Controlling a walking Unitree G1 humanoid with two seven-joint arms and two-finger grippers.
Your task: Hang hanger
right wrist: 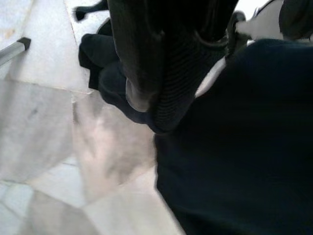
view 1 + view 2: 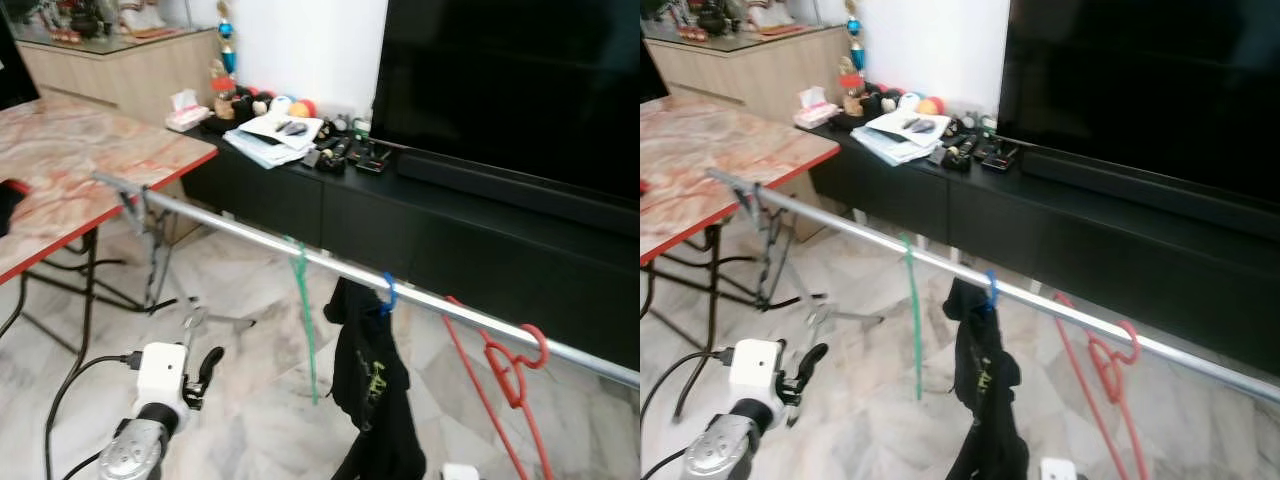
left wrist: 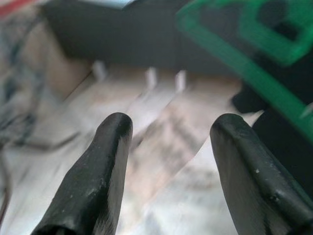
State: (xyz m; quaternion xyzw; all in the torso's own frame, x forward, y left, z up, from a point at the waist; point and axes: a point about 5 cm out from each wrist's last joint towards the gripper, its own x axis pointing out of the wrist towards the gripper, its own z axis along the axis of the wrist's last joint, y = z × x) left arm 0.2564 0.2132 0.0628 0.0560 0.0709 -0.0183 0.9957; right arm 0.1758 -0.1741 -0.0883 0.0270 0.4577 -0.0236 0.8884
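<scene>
A silver rail (image 2: 240, 232) crosses the room from upper left to lower right. On it hang a green hanger (image 2: 305, 310), a blue hanger (image 2: 388, 294) carrying a black garment (image 2: 375, 390), and a red hanger (image 2: 512, 372) further right. My left gripper (image 2: 208, 366) is low at the left, below the rail and left of the green hanger, open with nothing between its fingers (image 3: 102, 166). The green hanger (image 3: 244, 54) appears blurred ahead of it in the left wrist view. My right gripper (image 1: 161, 93) is close against dark cloth (image 1: 244, 147) over the marble floor.
A marble-topped table with a red edge (image 2: 100, 160) stands at the left. A long black TV console (image 2: 460, 235) with clutter and a large TV (image 2: 520, 80) lies behind the rail. The rack's folding legs (image 2: 155, 265) and cables (image 2: 55, 400) are on the floor.
</scene>
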